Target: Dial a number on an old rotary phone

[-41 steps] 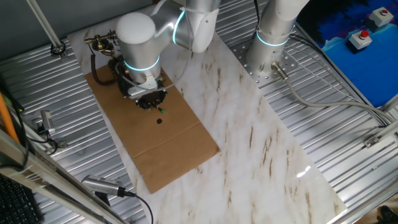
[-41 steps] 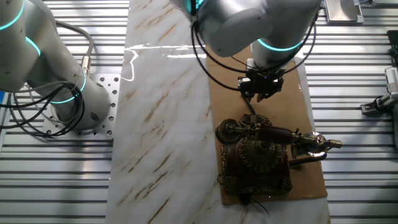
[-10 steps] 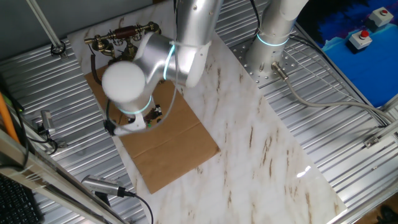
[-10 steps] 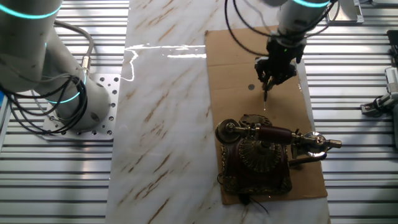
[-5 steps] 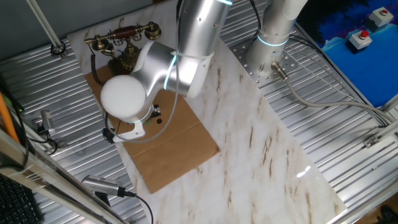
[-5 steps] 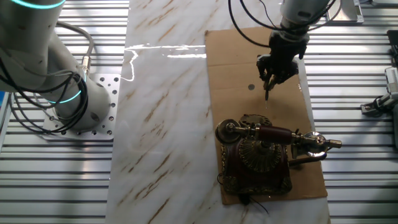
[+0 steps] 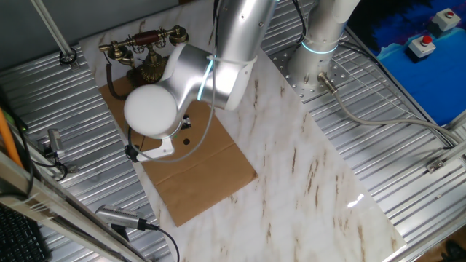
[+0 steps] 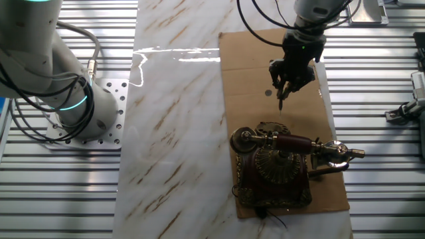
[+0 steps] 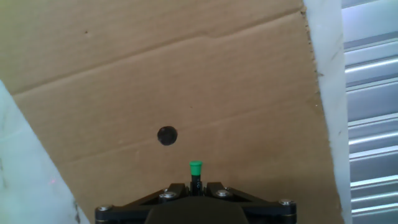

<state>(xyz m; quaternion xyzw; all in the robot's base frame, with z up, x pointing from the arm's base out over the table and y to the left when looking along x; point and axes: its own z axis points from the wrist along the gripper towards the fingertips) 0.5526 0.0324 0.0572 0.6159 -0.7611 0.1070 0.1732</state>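
The old rotary phone [image 8: 275,166] stands on the cardboard sheet [image 8: 246,79], dark red-brown with gold trim, a round dial and a brass-ended handset; it also shows at the far corner in one fixed view [image 7: 145,49]. My gripper [image 8: 284,89] hangs above the cardboard, apart from the phone. It is shut on a thin black green-tipped stick [image 9: 195,174] that points down at the cardboard. In the hand view the gripper [image 9: 196,186] sits at the bottom edge, and the phone is out of that view. In one fixed view the arm's wrist hides the gripper.
A small black dot [image 9: 166,135] marks the cardboard just left of the stick tip. The cardboard lies on a white marble board [image 8: 172,113] set on ribbed metal table panels. The arm's base [image 7: 313,58] stands at the far side.
The gripper with the stick has risen a little above the cardboard, shifted slightly and turned. The phone has not moved.
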